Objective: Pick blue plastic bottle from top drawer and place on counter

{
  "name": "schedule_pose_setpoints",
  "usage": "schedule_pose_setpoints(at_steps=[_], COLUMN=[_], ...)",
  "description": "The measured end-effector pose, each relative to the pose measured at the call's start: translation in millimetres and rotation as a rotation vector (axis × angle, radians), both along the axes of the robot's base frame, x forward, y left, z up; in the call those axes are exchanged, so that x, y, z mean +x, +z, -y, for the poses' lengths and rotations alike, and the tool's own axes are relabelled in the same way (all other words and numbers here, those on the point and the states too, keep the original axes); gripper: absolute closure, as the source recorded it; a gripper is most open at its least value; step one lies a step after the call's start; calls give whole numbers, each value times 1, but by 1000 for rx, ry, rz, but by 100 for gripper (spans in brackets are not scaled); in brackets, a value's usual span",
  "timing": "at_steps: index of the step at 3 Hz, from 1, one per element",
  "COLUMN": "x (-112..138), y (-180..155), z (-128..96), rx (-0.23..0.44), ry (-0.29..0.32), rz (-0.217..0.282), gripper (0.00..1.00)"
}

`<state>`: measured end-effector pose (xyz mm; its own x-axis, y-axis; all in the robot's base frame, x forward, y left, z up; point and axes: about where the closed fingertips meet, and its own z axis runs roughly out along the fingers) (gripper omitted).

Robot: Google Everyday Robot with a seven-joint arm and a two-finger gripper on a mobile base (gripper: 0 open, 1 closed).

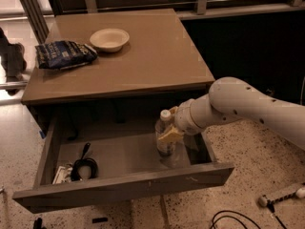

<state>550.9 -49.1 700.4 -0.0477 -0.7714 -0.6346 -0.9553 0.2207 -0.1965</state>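
Here, my tool [167, 133] sits inside the open top drawer [124, 187], toward its right side, reaching in from the right at the end of my white arm [248, 104]; it is closed on the blue plastic bottle [164, 150], with one yellowish finger [170, 134] laid across the front of the bottle's middle and the other hidden behind it. The bottle stands upright between the fingers; its white cap [165, 114] rises just above the tool and its clear lower body shows below the finger; I cannot tell whether its base touches the drawer floor or hangs just over it. The bottle is near the drawer's right wall and just under the front edge of the bench [157, 56], well apart from the things at the drawer's left end; there a coiled black cable [85, 166] lies beside a small pale item [62, 173] that I cannot make out. Up on the bench, toward the back left, a pale bowl [109, 38] rests just beside a dark blue crinkled snack bag [64, 54]; both are well apart from my tool.
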Motion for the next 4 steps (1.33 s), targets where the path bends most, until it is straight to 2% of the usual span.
schedule_pose_setpoints(at_steps=[2, 3, 4], x=[0, -5, -5], y=[0, 27, 86], z=[0, -3, -9], rx=[0, 18, 53], ry=[0, 4, -17], rz=[0, -6, -24], gripper=[100, 100, 100])
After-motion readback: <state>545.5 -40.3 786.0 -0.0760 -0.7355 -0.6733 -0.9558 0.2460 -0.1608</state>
